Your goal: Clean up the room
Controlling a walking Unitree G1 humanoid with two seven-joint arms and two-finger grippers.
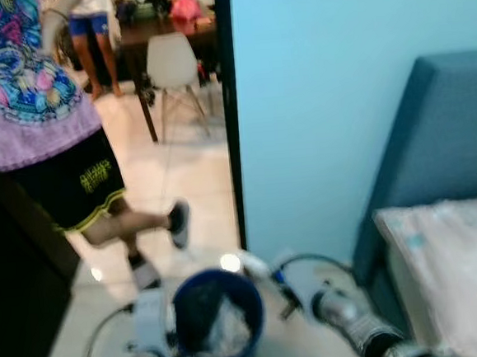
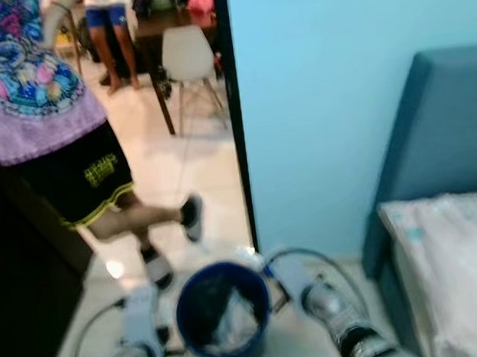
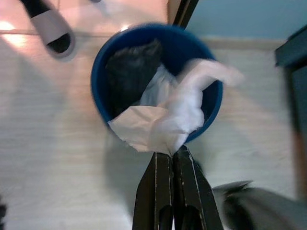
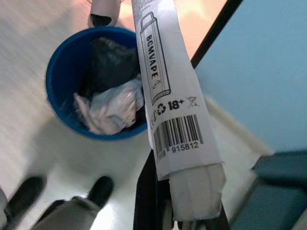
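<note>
Right by the doorway, next to the light blue wall (image 1: 331, 97), so biggest stuff first: a teal bed (image 1: 444, 162) with a pale cover sits along the robot's right, and a person (image 1: 44, 119) in a purple patterned shirt and black shorts is mid-step on the white tile floor (image 1: 189, 174). Further back through the door you can make out a dark desk (image 1: 169, 31) with a white chair (image 1: 172, 64) tucked against its near edge, plus a second person standing beside it.

Down on the floor right in front of the robot is the blue bin (image 2: 223, 312). It's round, deep blue, and it's got a dark crumpled bag on one side and scrunched white paper or plastic piled on the other. A separate white tissue is held over the rim by the left gripper (image 3: 173, 153).

That left gripper has its fingers pressed together, tips pinching the white scrap at the bin's rim. The right gripper (image 4: 184, 191) is clamped on a white vape package (image 4: 175, 100), a long flat wrapper with "BGMVAPE", an 18+ mark and a barcode printed on it, held above the floor just beside the bin's rim.
</note>
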